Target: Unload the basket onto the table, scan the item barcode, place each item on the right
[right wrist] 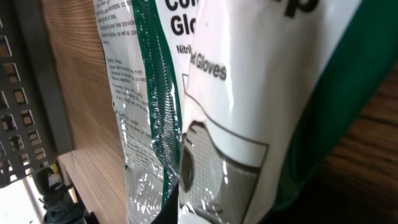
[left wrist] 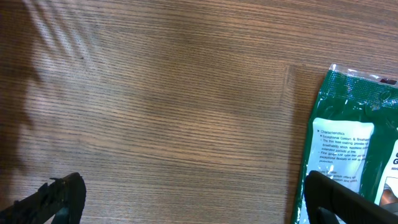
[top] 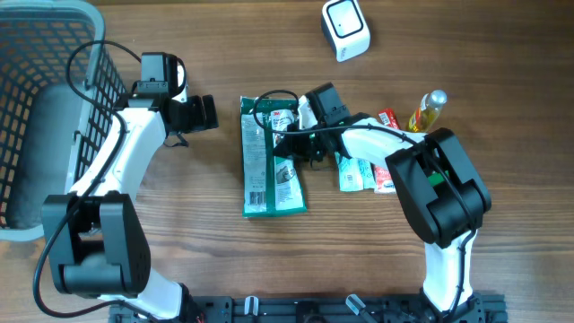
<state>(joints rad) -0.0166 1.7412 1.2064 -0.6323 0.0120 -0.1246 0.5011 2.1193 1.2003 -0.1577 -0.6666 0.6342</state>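
Overhead, seeing glove packet (top: 273, 175) lying mid-tabletop (top: 359, 260), with scanner (top: 345, 29) sitting at its 1 o'clock. Finding right pincer (top: 294, 136) seemingly clenching the packet near its middle, and left pincer (top: 204, 114) gaping empty at 10 o'clock. Judging it light, floppy and slick; favouring pinching a sealed edge, keeping the print flat and uncovered.

Green packet (left wrist: 352, 144) half beyond the left wrist view's right edge, its small print illegible
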